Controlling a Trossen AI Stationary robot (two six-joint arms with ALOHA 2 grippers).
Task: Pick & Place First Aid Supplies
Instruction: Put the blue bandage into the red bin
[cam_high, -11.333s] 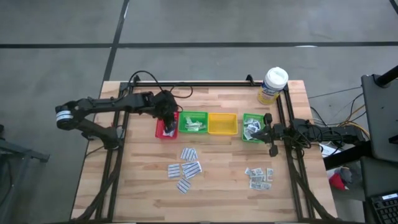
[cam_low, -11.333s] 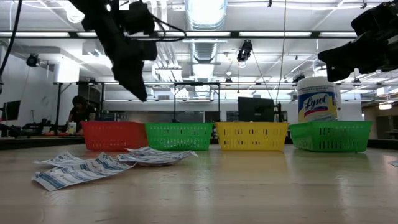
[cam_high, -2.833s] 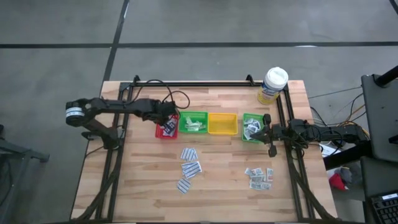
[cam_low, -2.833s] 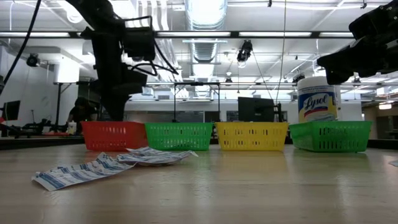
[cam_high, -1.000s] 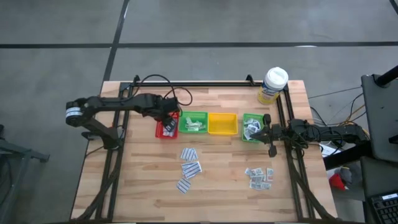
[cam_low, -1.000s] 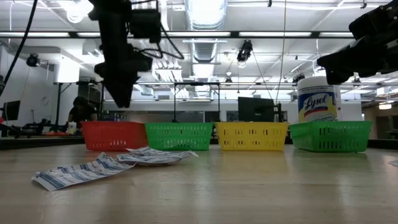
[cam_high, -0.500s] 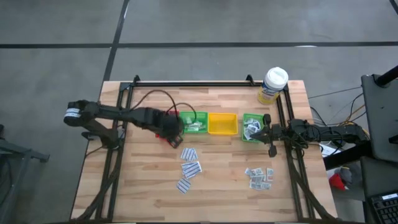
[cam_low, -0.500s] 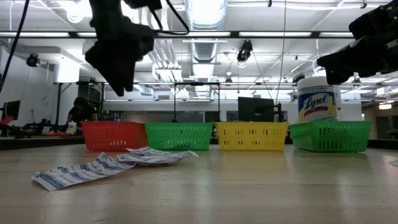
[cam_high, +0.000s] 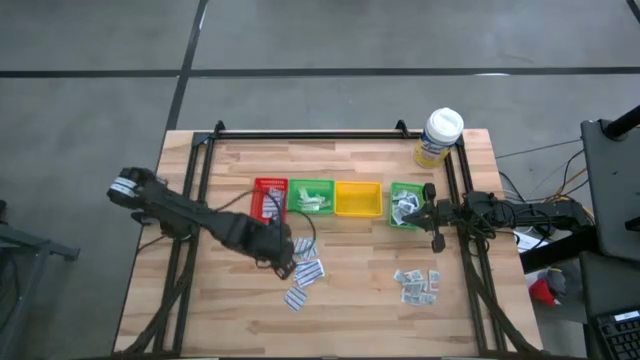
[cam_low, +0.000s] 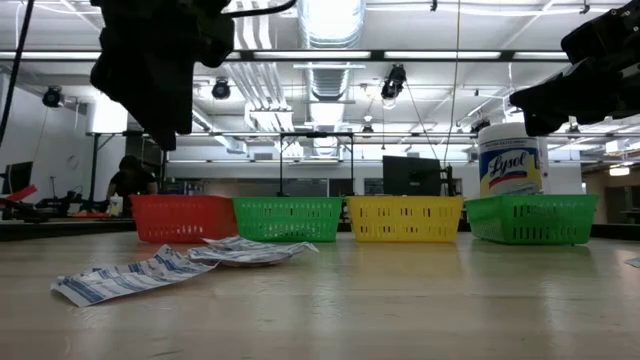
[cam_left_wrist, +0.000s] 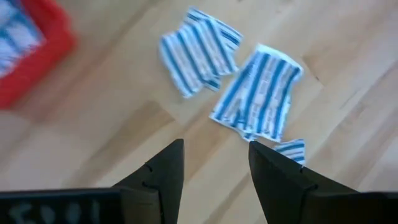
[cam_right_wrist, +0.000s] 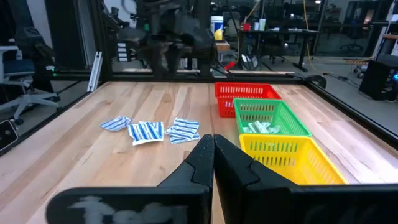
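Long white packets with blue stripes (cam_high: 306, 270) lie flat on the wood near the table's middle; the left wrist view shows three of them (cam_left_wrist: 256, 94). My left gripper (cam_high: 283, 256) hangs open above the table just left of them, pointing steeply down, with nothing between its fingers (cam_left_wrist: 214, 165). Small grey-white square packets (cam_high: 418, 285) lie at the near right. More packets sit in the red tray (cam_high: 268, 200) and the two green trays (cam_high: 312, 197). My right gripper (cam_right_wrist: 213, 149) waits shut and level at the right edge, beside the right green tray (cam_high: 405, 205).
Four trays stand in a row across the table's middle: red, green, yellow (cam_high: 357, 198), green. A white-lidded, yellow-labelled tub (cam_high: 440, 135) stands at the far right corner. Dark frame rails run along the left, right and far edges. Bare wood lies near the front edge.
My left gripper has swung from above the red tray toward the table's near edge, turning as it went, and now hangs by the striped packets. It has stayed open. One striped packet has gone from the table; the others have not moved.
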